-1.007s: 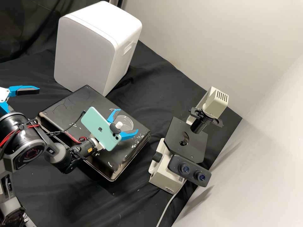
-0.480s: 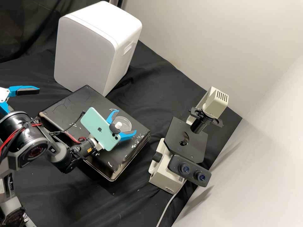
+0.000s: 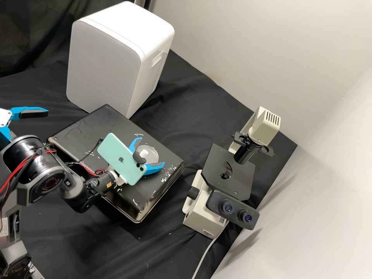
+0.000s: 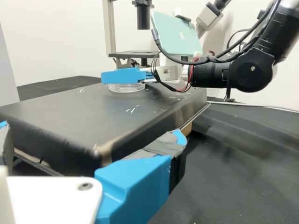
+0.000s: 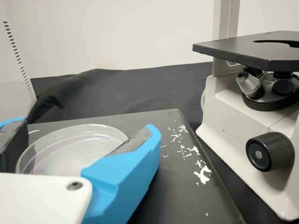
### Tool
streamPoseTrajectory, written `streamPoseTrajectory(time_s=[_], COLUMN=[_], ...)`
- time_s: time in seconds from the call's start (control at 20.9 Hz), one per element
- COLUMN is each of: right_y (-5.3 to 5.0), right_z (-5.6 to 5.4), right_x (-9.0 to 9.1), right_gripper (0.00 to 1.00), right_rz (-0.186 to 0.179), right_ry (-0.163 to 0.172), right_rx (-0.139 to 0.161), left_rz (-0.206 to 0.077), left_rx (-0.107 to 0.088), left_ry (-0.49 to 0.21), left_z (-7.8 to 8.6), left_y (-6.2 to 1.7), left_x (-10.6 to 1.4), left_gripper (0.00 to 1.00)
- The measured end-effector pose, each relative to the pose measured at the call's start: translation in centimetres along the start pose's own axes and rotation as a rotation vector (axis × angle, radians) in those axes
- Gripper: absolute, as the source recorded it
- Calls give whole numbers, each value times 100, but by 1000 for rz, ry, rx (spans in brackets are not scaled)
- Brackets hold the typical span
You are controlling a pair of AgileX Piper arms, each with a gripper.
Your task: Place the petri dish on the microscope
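A clear petri dish [image 3: 147, 153] [image 5: 70, 147] lies on the flat black case [image 3: 85, 133] at mid-bench. My right gripper [image 3: 149, 152] [image 5: 79, 149] is closed on the dish, one blue finger against the rim on each side. Seen from the left wrist view, the dish [image 4: 125, 87] rests on the case top under a blue finger. The microscope [image 3: 217, 201] stands to the right, its black stage [image 3: 217, 162] [image 5: 233, 46] bare. Over at the bench's left edge, my left gripper [image 3: 17, 123] [image 4: 91, 135] is open and holds nothing.
A white boxy appliance [image 3: 116, 54] stands behind the case. A mint phone [image 3: 121, 159] is mounted on the right wrist. The wall runs close behind and to the right of the microscope, and a grey cable [image 3: 203, 255] trails from it toward the front.
The right gripper has shifted slightly to the front and left, and the dish has moved with it. The left arm has barely moved.
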Motion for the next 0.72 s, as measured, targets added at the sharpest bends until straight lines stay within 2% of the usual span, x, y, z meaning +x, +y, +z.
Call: streamPoseTrajectory(time_s=[0.53, 0.72], right_y=[3, 3], right_z=[2, 2], right_x=[0, 0], right_gripper=[100, 100], right_rz=[6, 6], right_ry=[-4, -4], right_rx=[4, 4], left_rz=[0, -9], left_rx=[0, -3], left_ry=[0, 2], left_z=[0, -5], left_y=[0, -15], left_x=[0, 5], left_gripper=[100, 100])
